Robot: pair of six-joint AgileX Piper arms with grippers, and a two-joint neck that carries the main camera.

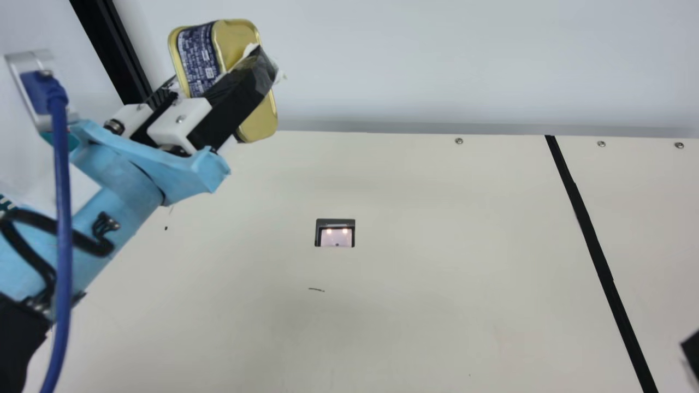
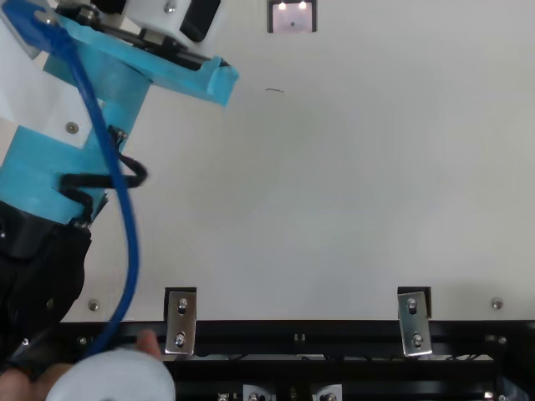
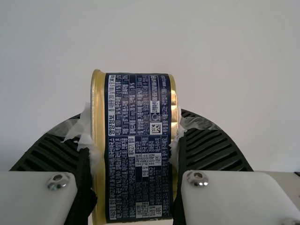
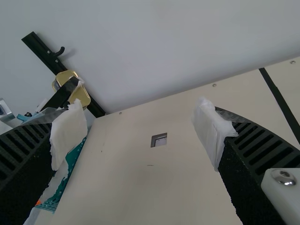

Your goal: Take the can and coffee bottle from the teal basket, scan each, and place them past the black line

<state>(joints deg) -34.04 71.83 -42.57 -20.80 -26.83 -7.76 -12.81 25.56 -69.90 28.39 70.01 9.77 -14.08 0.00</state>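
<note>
Raised at the upper left of the main view, my left gripper (image 1: 221, 73) is shut on the gold can (image 1: 196, 57), which hangs tilted above the table's back left part. In the left wrist view, the can (image 3: 138, 145) stands between the pads of my left gripper (image 3: 135, 140), its dark blue printed side facing the camera. A black bit of my right gripper (image 1: 692, 349) shows at the main view's right edge. In the right wrist view my right gripper (image 4: 138, 136) is open, with nothing between its fingers. The teal basket (image 4: 70, 176) is partly hidden behind one finger.
The scanner window (image 1: 336, 237) is set into the table, right of the can. Farther right, the black line (image 1: 600, 267) runs from the table's back edge towards the front. A blue cable (image 1: 63, 218) hangs along my left arm. Metal brackets (image 2: 180, 322) line the front edge.
</note>
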